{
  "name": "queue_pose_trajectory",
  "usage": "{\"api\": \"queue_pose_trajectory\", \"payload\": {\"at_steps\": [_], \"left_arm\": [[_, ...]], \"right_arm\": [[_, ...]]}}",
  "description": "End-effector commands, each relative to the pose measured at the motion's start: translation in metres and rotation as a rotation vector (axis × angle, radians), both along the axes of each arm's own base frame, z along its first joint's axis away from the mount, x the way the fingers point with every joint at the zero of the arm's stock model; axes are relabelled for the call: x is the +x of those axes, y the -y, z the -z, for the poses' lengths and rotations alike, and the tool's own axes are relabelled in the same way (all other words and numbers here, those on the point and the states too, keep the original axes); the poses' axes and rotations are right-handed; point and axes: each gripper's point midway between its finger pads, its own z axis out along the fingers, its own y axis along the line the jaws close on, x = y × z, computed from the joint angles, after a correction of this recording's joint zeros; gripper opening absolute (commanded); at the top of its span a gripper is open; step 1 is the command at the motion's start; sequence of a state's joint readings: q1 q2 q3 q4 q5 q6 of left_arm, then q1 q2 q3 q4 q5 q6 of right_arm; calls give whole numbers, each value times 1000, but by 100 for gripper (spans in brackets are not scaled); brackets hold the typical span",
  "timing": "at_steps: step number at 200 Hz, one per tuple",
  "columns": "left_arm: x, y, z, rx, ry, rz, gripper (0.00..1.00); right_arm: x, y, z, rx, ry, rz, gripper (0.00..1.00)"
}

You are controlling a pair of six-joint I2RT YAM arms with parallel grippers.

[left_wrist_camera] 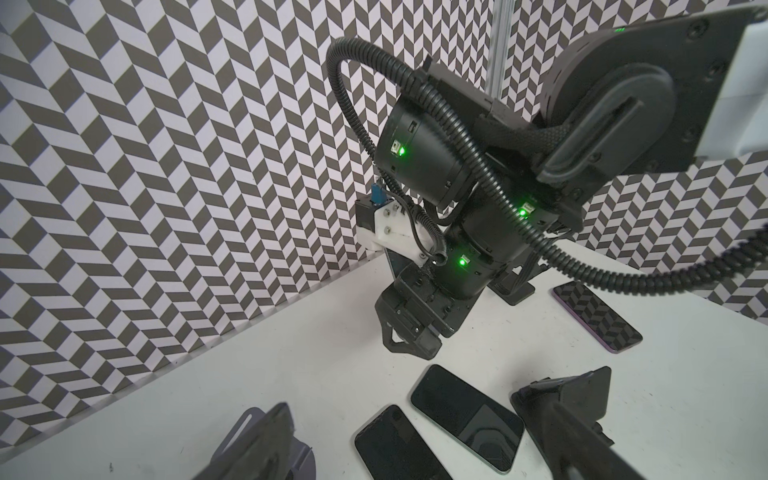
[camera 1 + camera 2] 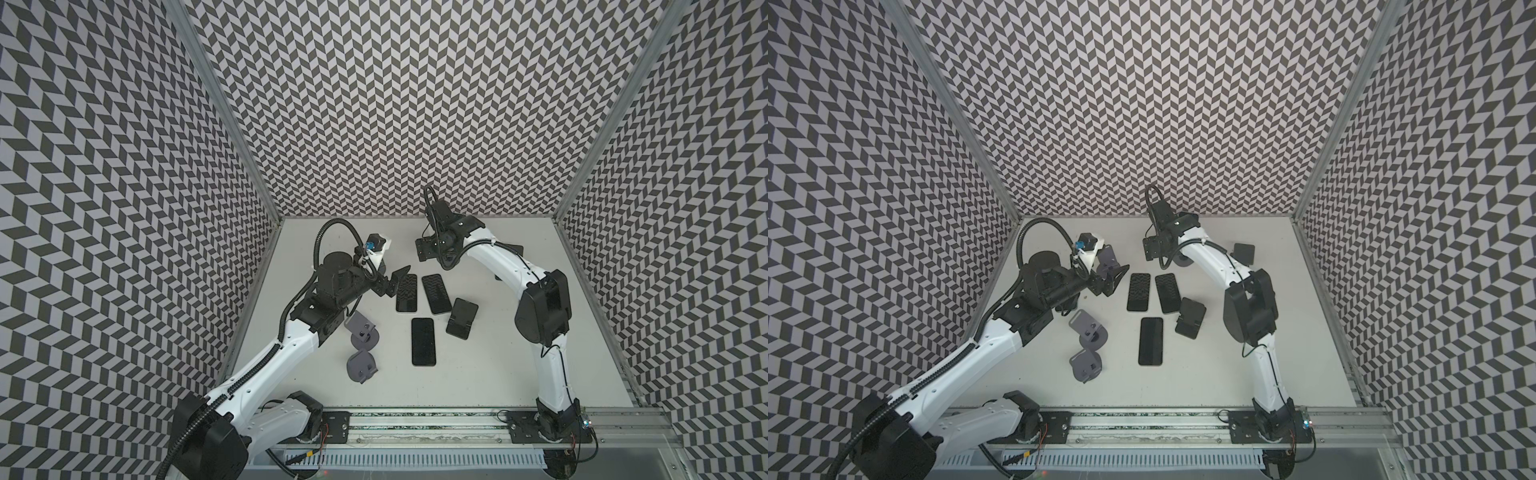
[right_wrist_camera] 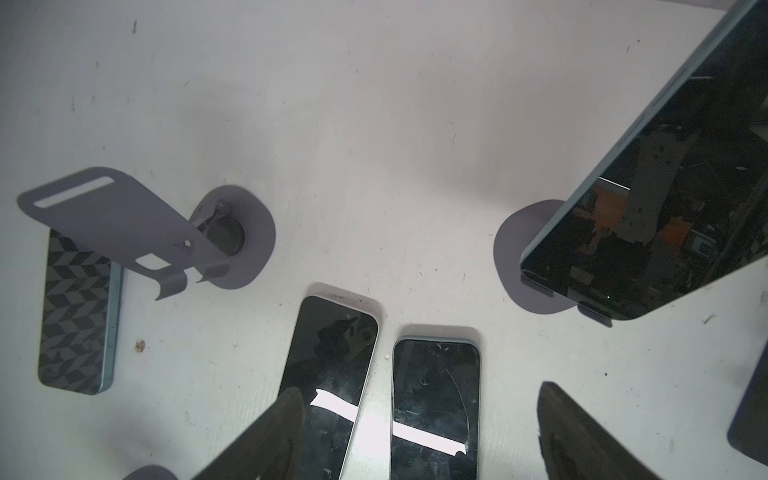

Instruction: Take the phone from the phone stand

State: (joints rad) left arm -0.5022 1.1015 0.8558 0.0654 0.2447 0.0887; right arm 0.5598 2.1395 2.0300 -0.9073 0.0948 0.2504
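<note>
In the right wrist view a dark phone (image 3: 665,187) leans upright on a purple phone stand (image 3: 511,249) with a round base. My right gripper (image 3: 415,436) hangs open beside it, apart from it, fingers pointing down at the table. In both top views my right arm hides most of this phone; of the stand, only an edge of the base (image 2: 1183,261) shows. My left gripper (image 2: 390,282) is open and empty, low over the table left of the flat phones.
Three phones lie flat mid-table (image 2: 406,293) (image 2: 436,293) (image 2: 423,341). Empty purple stands (image 2: 361,330) (image 2: 362,365) sit front left, with another (image 3: 124,224) beside my left gripper. Black stands (image 2: 461,318) (image 2: 1244,252) are on the right. Patterned walls enclose the table.
</note>
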Motion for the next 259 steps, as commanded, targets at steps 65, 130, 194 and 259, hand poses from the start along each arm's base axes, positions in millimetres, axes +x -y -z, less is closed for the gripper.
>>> {"api": "queue_pose_trajectory", "payload": {"at_steps": [65,130,194,259], "left_arm": [[7,1,-17,16,83,10,95],[13,6,-9,48,101,36,97],[22,3,-5,79,101,39,99],[28,3,-2,94,99,27,99]], "right_arm": [[28,18,-73,10,263,119,90],[42,40,-91,10,331,236,94],[66,82,-78,68,291,408,100],[82,98,-67,58,278,463,100]]}}
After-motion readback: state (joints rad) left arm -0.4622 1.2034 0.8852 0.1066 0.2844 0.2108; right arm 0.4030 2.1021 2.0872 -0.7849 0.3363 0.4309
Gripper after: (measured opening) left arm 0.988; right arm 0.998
